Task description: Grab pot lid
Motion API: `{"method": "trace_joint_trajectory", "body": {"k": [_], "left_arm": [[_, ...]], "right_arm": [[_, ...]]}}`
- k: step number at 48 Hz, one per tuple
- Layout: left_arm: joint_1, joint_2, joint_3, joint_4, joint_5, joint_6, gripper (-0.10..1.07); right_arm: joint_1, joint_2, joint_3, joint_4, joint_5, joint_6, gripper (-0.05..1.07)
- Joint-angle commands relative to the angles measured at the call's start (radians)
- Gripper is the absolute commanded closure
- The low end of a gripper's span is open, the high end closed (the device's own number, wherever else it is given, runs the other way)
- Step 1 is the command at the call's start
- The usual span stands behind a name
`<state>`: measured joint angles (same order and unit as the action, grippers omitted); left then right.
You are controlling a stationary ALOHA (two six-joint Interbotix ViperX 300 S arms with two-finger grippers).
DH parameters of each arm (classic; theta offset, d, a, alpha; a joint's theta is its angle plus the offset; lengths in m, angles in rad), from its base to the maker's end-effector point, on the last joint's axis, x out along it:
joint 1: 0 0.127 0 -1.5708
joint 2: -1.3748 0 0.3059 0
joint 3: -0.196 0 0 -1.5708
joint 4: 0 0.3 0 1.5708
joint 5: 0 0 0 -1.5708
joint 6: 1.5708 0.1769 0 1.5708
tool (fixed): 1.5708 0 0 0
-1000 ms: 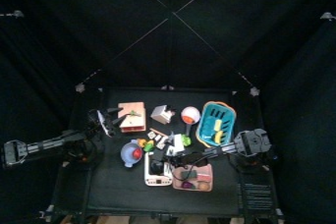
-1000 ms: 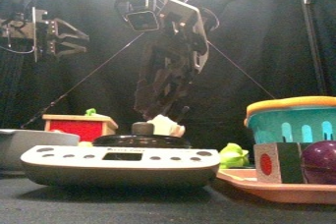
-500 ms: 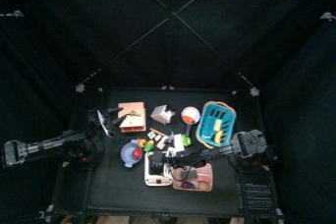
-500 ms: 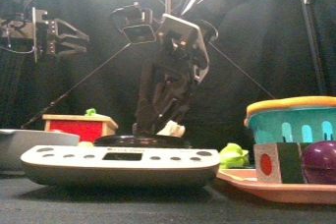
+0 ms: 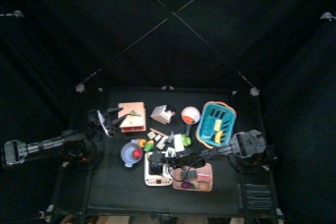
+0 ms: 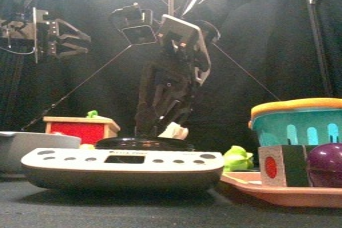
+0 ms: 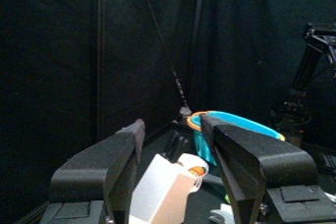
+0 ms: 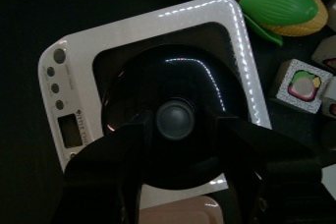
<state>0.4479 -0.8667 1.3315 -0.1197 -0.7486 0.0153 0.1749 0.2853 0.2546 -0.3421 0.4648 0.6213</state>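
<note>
The pot lid [image 8: 178, 81] is black and round with a knob in its middle. It lies on a white cooktop. My right gripper [image 8: 178, 140] hangs tilted above it, open, with one jaw on each side of the knob and not touching it. In the front view the right gripper [image 6: 162, 122] reaches down to just above the lid [image 6: 139, 144] on the cooktop [image 6: 120, 167]. In the top view it [image 5: 176, 159] is over the cooktop [image 5: 159, 174]. My left gripper [image 7: 178, 140] is open and empty, held high at the table's left [image 6: 51, 35].
A teal basket with a yellow rim [image 6: 301, 122] and a pink tray [image 6: 287, 183] stand right of the cooktop. A green toy [image 8: 282, 2] lies beside it. A red box [image 6: 80, 127] and a grey bowl [image 6: 20, 149] are on the left.
My right gripper has come down a little, until it sits just above the lid. The left arm has not moved.
</note>
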Motion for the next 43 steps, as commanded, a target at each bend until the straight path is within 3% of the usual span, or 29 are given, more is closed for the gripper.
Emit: {"method": "trace_joint_trajectory", "body": {"k": [1, 16, 43], "left_arm": [[0.000, 0.002, -0.011, 0.000, -0.003, 0.002, 0.12], [0.002, 0.003, -0.011, 0.000, -0.005, 0.000, 0.12], [0.002, 0.003, -0.012, 0.000, -0.003, 0.002, 0.12]], "right_arm": [[-0.002, -0.023, -0.026, 0.002, -0.003, 0.002, 0.23], [-0.002, -0.029, -0.028, 0.002, 0.015, 0.003, 0.36], [-0.005, -0.074, -0.034, 0.002, 0.035, 0.011, 0.37]]}}
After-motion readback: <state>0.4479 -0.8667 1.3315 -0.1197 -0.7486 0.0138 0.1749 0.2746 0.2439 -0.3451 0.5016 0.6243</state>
